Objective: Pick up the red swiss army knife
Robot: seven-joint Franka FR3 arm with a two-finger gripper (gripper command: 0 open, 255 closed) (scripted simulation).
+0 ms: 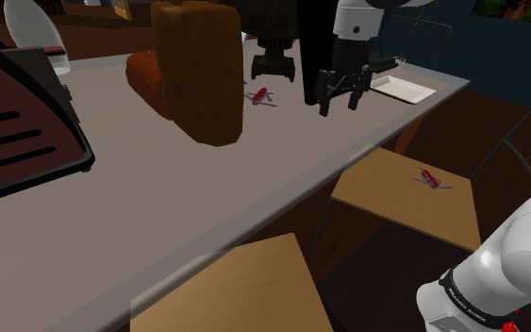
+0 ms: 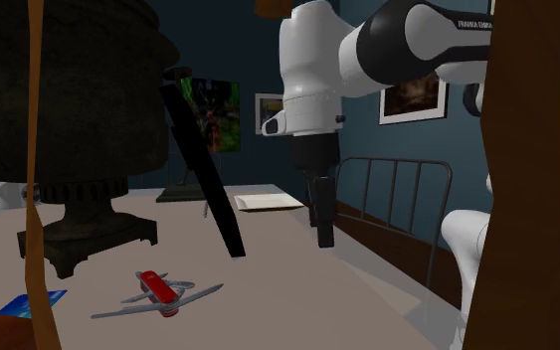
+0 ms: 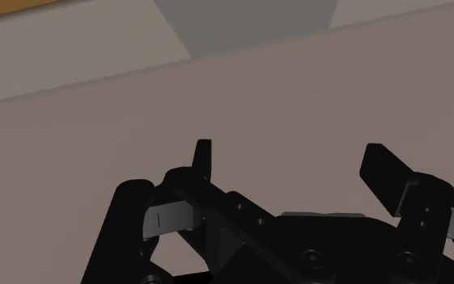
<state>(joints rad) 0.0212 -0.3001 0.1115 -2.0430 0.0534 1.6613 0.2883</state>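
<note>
Shoulder view: the fingers (image 1: 326, 104) hang spread and empty near the red knife (image 1: 261, 94) on the surface (image 1: 141, 198), so grasping and lifting remain.

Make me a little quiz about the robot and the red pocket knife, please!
1. True or false: the gripper is holding the red swiss army knife.
2. Where does the second red swiss army knife lie? A) on the wooden chair B) on the floor C) in the gripper
3. Fill in the blank: the gripper is ___ (open or shut).

Key
1. False. The knife lies on the table, apart from the gripper.
2. A
3. open
</note>
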